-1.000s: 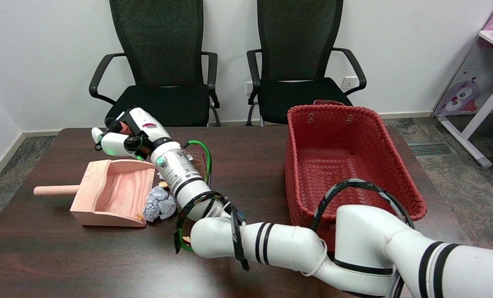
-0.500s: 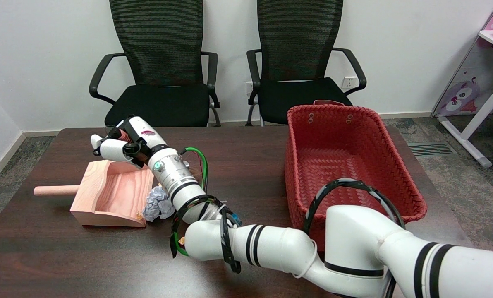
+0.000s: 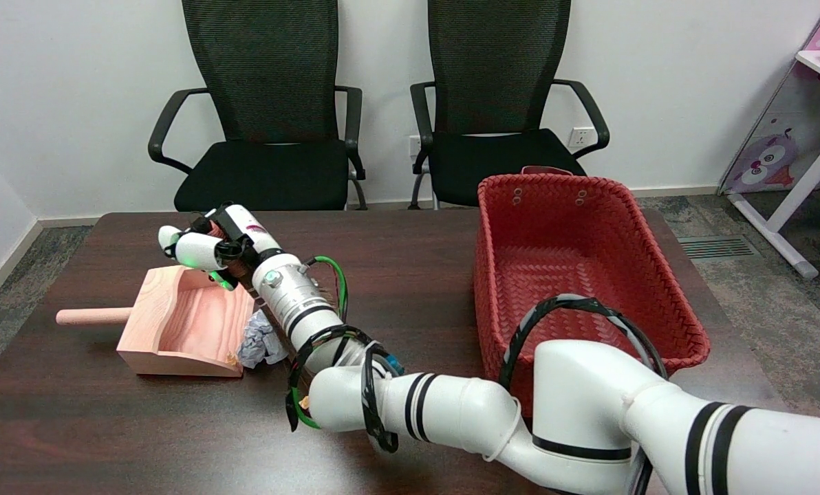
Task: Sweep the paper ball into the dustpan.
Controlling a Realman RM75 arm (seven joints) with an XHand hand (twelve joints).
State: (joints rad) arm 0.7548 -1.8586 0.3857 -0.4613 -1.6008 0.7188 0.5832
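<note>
the right arm (image 3: 451, 412) fills the lower frame. left of centre, the paper ball (image 3: 259, 342) sits at the dustpan (image 3: 190, 323) mouth, not inside, partly hidden by the forearm. the forearm may nudge it sideways past the lip. beyond, the right hand (image 3: 207, 249) hovers, fingers curled around something dark; i cannot tell what. open tabletop (image 3: 410, 275) lies between dustpan and red basket (image 3: 575, 275).

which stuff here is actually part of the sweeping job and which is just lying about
Part of the job:
paper ball, at the dustpan's open edge
wooden dustpan
right hand, above the dustpan's far side

Just lying about:
red woven basket
two black chairs
</note>
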